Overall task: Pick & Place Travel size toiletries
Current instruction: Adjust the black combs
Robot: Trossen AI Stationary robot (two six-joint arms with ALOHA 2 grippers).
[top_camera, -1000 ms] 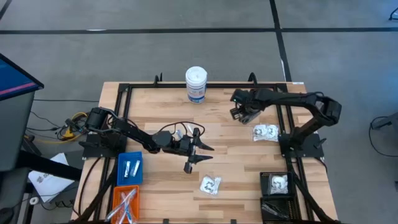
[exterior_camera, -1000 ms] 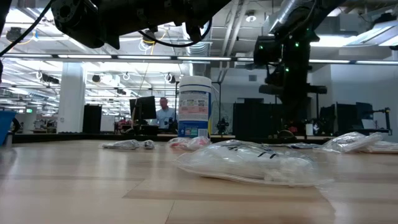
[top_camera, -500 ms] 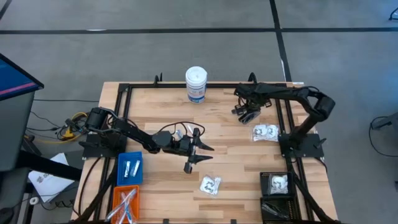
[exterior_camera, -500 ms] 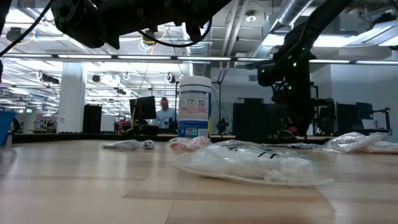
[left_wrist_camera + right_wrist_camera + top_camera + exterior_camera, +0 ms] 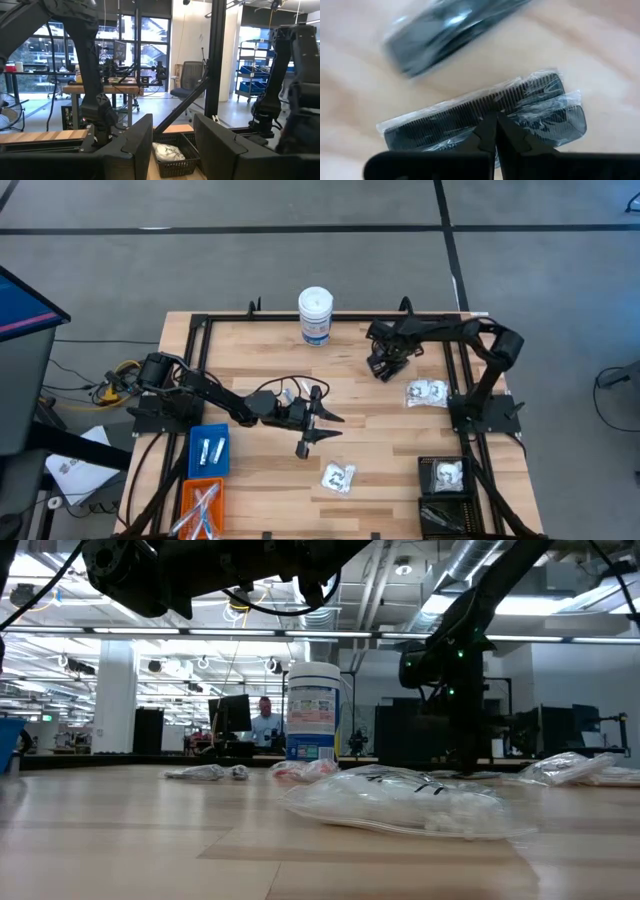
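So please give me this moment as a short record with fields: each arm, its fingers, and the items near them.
right gripper: low over the table, fingers shut, holding the wrapped black combs
left gripper: mid-table, fingers apart, empty
clear packets: one near the front, one on the right side
white canister: upright at the far edge
blue bin: front left, holds small tubes

Canister (image 5: 315, 315) at table's (image 5: 380, 442) far edge, packet (image 5: 338, 477) near front

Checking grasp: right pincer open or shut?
Shut: right pincer tips meet, no gap, closed on the wrapped black combs.
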